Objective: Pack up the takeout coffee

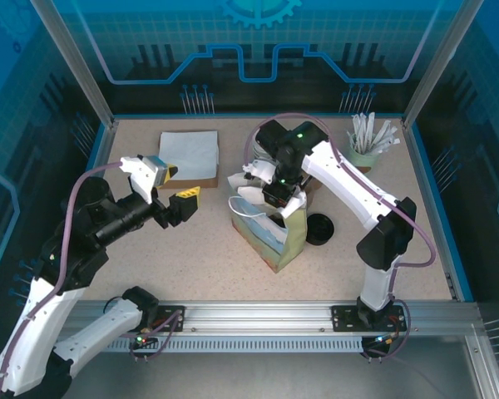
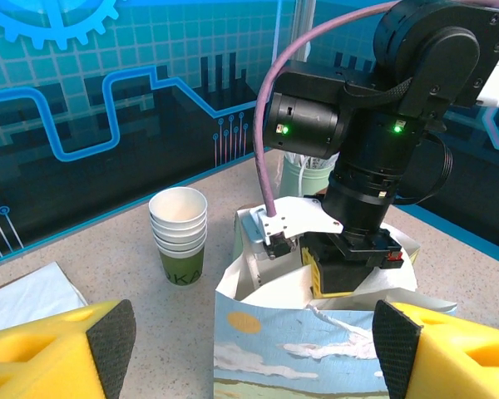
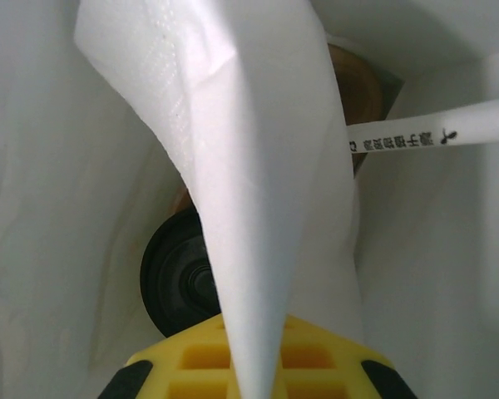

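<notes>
Coffee: the takeout coffee cup with a round black plastic lid (image 3: 170,283) is sitting deep inside the landscape-printed paper bag (image 1: 276,243).
Handling: probably light, thin-walled and crushable; gripping just under the lid, kept upright, is looking safest.
Right gripper (image 3: 258,362): is hanging inside the bag, jaws closed on a white paper napkin (image 3: 233,166).
Left gripper (image 1: 179,205): is hovering near the bag, spread wide, holding nothing.
Surface: the speckled beige desk (image 1: 191,266) is lying flat and firm.
Room: the bag is looking crowded; a white wrapped straw (image 3: 432,133) is crossing it.
</notes>
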